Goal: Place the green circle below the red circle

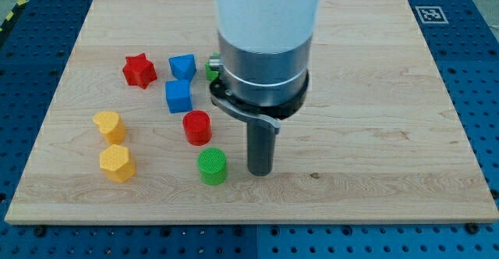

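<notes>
The green circle (212, 166) stands on the wooden board (374, 95), just below and slightly right of the red circle (197, 126). The two are close but apart. My tip (260, 171) rests on the board to the right of the green circle, with a small gap between them. The arm's wide grey and white body rises above the tip and hides the board behind it.
A red star (139, 70) lies at the upper left. Two blue blocks (182, 66) (178, 97) sit above the red circle. A green block (211, 64) peeks out beside the arm body. A yellow heart (109, 125) and yellow hexagon (117, 163) lie at left.
</notes>
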`<state>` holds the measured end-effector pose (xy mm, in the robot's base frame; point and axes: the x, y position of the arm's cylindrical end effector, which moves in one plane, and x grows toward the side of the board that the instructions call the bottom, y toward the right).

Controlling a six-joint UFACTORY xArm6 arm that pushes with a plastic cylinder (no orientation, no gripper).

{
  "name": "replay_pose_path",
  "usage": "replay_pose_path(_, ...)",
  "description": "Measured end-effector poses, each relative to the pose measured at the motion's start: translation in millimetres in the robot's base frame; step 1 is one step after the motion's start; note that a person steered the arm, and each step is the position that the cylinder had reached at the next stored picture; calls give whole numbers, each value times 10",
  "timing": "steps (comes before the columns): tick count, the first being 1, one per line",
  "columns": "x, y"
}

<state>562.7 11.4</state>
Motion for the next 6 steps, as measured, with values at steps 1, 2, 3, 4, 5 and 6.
replay_pose_path(1, 61, 0)
replay_pose_path(2, 310, -76)
replay_pose_path(3, 360, -103)
replay_pose_path(4, 274, -173)
replay_pose_path(5, 185, -402)
replay_pose_path(6, 185, -408)
